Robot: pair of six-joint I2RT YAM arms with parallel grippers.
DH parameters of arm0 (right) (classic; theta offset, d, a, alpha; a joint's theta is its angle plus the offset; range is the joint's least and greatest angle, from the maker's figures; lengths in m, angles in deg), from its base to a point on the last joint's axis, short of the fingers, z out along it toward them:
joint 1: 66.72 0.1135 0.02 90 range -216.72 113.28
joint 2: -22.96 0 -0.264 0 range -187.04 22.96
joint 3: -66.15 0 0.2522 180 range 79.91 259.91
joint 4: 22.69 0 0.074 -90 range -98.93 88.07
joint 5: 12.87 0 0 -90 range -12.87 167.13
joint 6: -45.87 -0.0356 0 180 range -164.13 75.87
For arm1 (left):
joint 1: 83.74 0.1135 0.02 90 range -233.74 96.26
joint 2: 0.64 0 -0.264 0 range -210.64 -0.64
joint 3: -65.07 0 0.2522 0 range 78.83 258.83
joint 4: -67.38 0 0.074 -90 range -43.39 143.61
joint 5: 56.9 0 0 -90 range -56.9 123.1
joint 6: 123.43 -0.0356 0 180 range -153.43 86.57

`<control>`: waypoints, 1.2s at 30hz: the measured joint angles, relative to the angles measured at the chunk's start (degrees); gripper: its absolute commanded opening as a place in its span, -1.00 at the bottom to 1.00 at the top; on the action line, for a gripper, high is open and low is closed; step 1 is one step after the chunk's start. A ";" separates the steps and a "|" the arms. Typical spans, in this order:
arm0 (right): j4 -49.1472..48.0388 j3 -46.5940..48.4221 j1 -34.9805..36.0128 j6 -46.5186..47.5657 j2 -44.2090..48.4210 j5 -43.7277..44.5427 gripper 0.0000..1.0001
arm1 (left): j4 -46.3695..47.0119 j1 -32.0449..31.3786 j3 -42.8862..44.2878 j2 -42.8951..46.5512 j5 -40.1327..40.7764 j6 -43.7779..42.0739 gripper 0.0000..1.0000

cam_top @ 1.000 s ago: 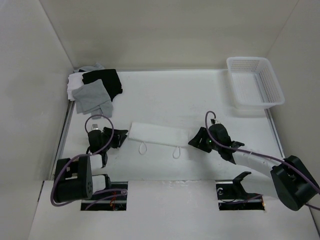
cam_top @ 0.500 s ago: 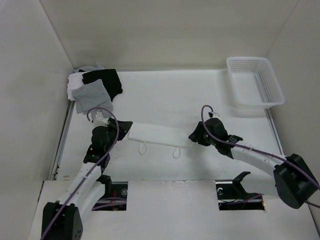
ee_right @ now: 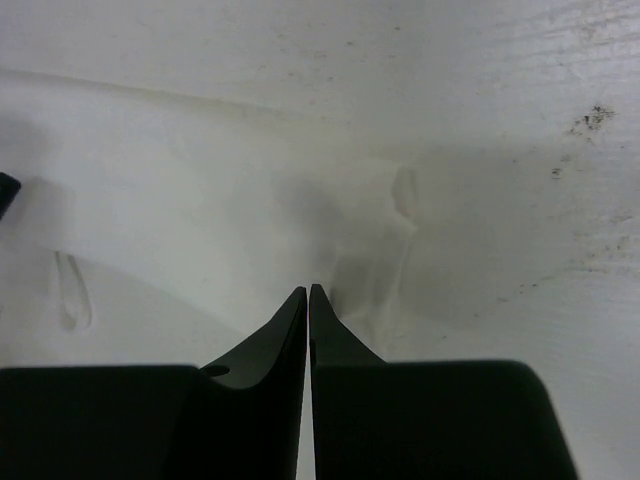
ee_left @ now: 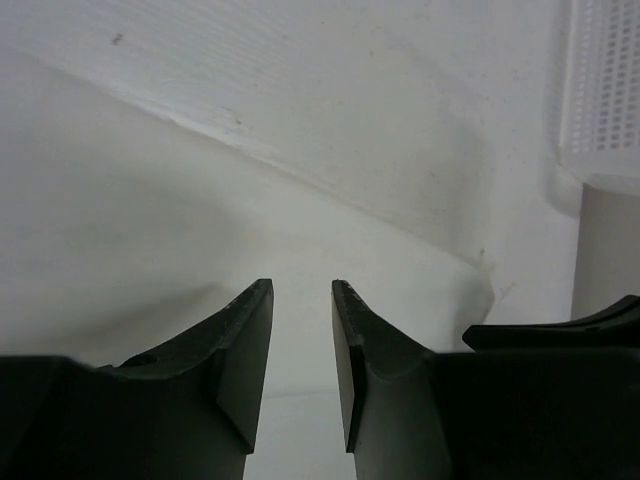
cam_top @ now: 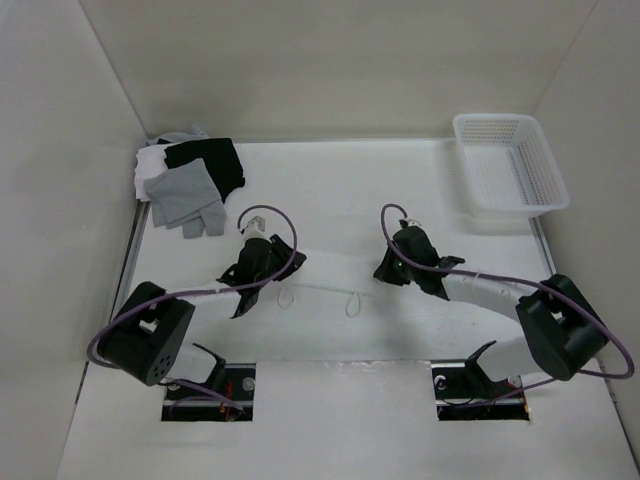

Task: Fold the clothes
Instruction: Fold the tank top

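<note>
The clothes [cam_top: 335, 284] are a thin white top lying flat as a long band mid-table, with two strap loops [cam_top: 287, 297] hanging off its near edge. My left gripper [cam_top: 283, 262] is at the band's left end. In the left wrist view its jaws [ee_left: 300, 285] stand a narrow gap apart over the white fabric [ee_left: 150, 220], nothing pinched. My right gripper [cam_top: 386, 270] is at the right end. In the right wrist view it [ee_right: 308, 290] is shut, tips at the puckered edge of the fabric [ee_right: 200, 200].
A pile of grey, black and white garments [cam_top: 190, 185] sits at the back left corner. A white mesh basket [cam_top: 500, 121] stands at the back right, also seen as the basket [ee_left: 605, 90] in the left wrist view. White walls close in the table.
The left arm has swung inward onto the left end of the white top. The right gripper went from half open to shut on the fabric edge. The left jaws narrowed slightly.
</note>
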 measured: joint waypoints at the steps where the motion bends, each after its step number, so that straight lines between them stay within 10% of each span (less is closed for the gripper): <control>1: -0.09 0.00 -0.72 0.07 -1.42 -0.57 -0.86 | 0.76 0.72 0.00 -1.49 -0.15 0.02 -0.44; 15: -5.05 -4.79 -5.44 -2.40 -1.68 -2.67 -0.53 | 6.78 11.45 -3.87 -4.13 -3.89 1.16 -0.45; 26: -8.11 -9.73 -8.26 -5.35 6.62 -3.82 0.15 | 5.38 6.69 -4.44 8.57 -5.27 1.46 -0.42; 31: -14.51 -10.62 -8.57 -8.48 0.79 -5.22 0.19 | 2.56 5.77 -4.44 13.44 -5.27 0.81 -0.40; 36: -21.86 -10.64 -8.50 -11.65 -4.17 -6.49 -0.21 | 0.26 7.45 -4.44 17.68 -5.27 0.57 -0.39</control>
